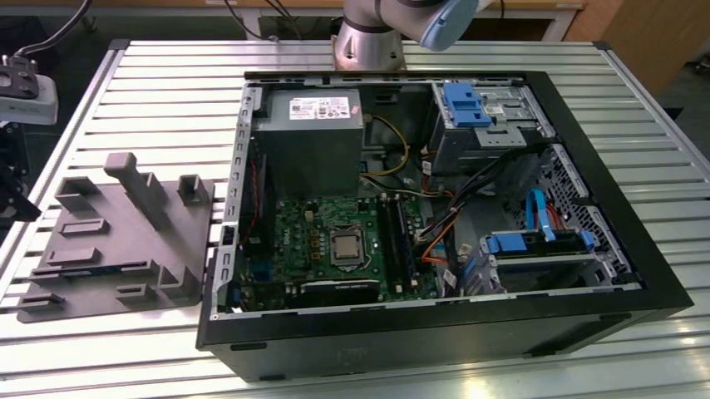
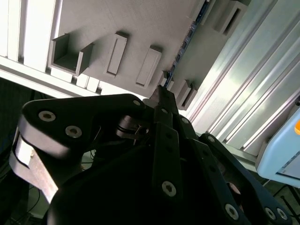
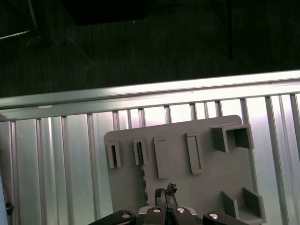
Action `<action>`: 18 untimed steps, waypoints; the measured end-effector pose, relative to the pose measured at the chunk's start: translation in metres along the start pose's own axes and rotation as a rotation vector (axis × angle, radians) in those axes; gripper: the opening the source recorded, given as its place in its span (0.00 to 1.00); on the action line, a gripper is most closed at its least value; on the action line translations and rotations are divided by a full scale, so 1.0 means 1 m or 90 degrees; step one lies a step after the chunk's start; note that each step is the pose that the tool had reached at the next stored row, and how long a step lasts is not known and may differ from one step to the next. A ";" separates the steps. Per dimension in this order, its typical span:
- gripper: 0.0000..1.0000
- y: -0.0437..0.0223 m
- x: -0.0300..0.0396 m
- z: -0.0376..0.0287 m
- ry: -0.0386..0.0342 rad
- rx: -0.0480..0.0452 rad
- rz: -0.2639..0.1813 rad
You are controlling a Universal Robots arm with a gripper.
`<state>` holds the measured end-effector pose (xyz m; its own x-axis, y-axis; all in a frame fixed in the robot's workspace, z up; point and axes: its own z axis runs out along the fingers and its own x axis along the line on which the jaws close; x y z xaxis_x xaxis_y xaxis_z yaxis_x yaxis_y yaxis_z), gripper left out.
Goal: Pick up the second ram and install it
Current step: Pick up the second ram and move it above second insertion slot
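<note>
Above the grey tray (image 3: 206, 178), pinched-together empty jaws hover beside the second ram (image 3: 143, 183).

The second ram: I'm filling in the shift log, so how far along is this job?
Early. Done: nothing of the pickup shows; the second ram stands on edge in the grey tray. In hand: the gripper hangs above the tray, near the ram. Left: lifting the ram and seating it in the motherboard slots of the open case.

Tray (image 1: 111, 249) on slatted table (image 1: 166, 83), at the exterior view's left of open computer case (image 1: 444, 332); the second ram (image 3: 142, 180) sits in tray; arm base (image 1: 372, 41) beyond case's far side.
</note>
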<state>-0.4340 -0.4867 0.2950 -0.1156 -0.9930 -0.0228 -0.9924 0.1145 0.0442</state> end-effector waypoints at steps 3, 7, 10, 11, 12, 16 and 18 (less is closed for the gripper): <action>0.11 0.0000 0.0000 0.0006 0.0000 0.0000 0.000; 0.11 -0.0001 0.0000 0.0019 0.0000 0.0000 0.000; 0.11 -0.0001 0.0001 0.0029 0.0000 0.0000 0.000; 0.11 -0.0001 0.0001 0.0032 0.0000 0.0000 0.000; 0.11 -0.0001 0.0001 0.0035 0.0000 0.0000 0.000; 0.11 -0.0002 0.0001 0.0045 0.0000 0.0000 0.000; 0.11 -0.0002 0.0001 0.0048 0.0000 0.0000 0.000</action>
<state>-0.4340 -0.4867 0.2901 -0.1156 -0.9930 -0.0228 -0.9924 0.1145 0.0442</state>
